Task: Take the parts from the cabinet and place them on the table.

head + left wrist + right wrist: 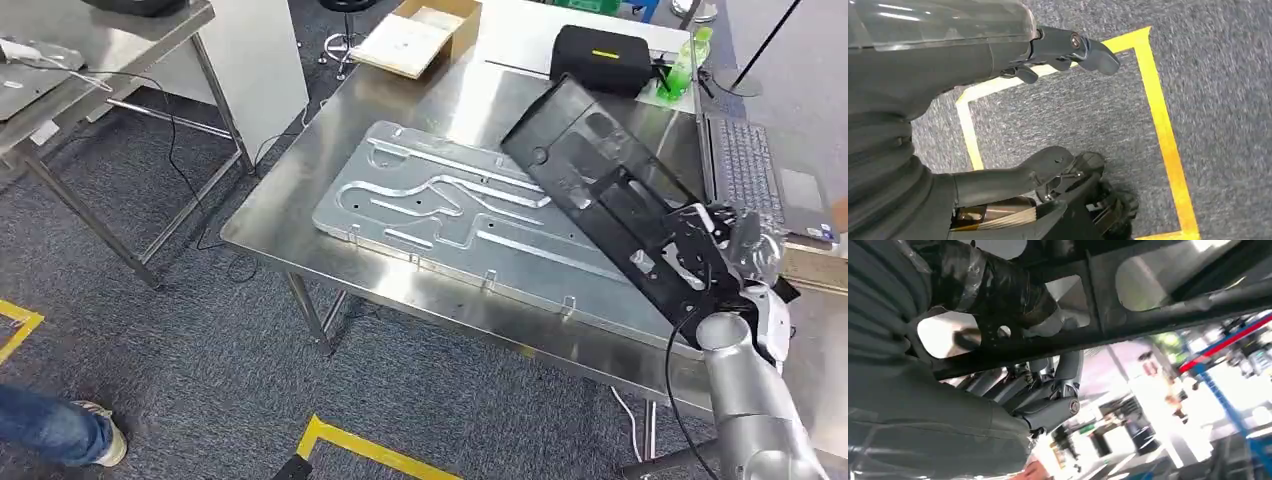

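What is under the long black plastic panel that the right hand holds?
Under the long black plastic panel lie the flat silver metal plate and the steel table. The plate's part beneath the panel is covered. The right hand grips its near end.

Black part, silver plate, grey carpet with yellow lines

The part is matt black, held by grey hand on a silver arm; beyond the fingers lies the silvery ribbed plate on the brushed steel surface. The case is black with a yellow stripe, the bottle green, the carpet speckled grey-blue with yellow tape.
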